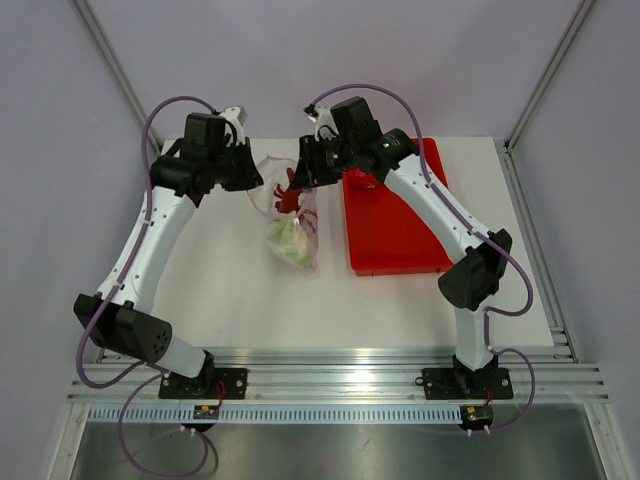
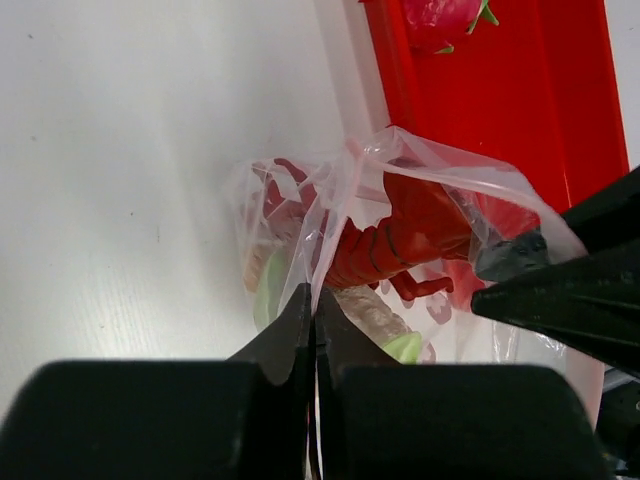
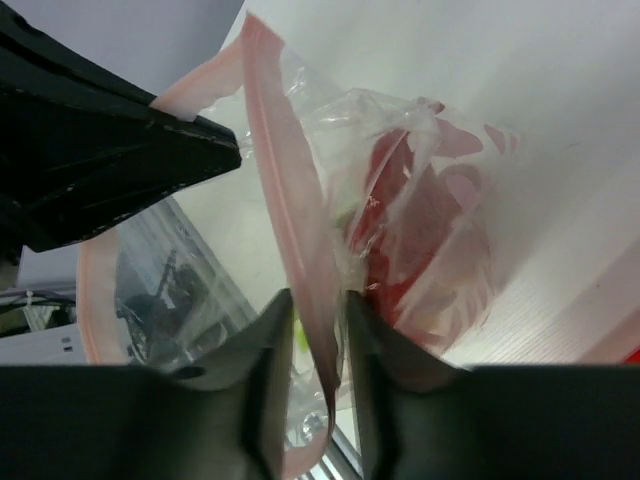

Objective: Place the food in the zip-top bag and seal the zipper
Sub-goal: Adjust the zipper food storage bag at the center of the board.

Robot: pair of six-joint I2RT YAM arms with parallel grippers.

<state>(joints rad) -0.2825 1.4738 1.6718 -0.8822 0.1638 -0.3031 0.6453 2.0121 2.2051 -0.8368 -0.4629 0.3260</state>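
The clear zip-top bag (image 1: 290,235) is held up at its mouth between both grippers, its lower end on the white table. The food shows inside it: red pieces (image 2: 410,235) and a little green (image 2: 405,348). My left gripper (image 2: 315,312) is shut on the bag's edge; in the top view it (image 1: 258,180) is at the bag's left. My right gripper (image 3: 318,297) has the pink zipper (image 3: 290,190) running between its jaws, which stand a narrow gap apart; in the top view it (image 1: 298,178) is at the bag's top right. The left gripper's fingers (image 3: 150,150) pinch the strip's far end.
A red plastic tray (image 1: 395,235) lies right of the bag, under the right arm. A pink dragon fruit (image 2: 440,15) sits on it at the far end. The right gripper's black fingers (image 2: 560,290) reach in close to the left gripper.
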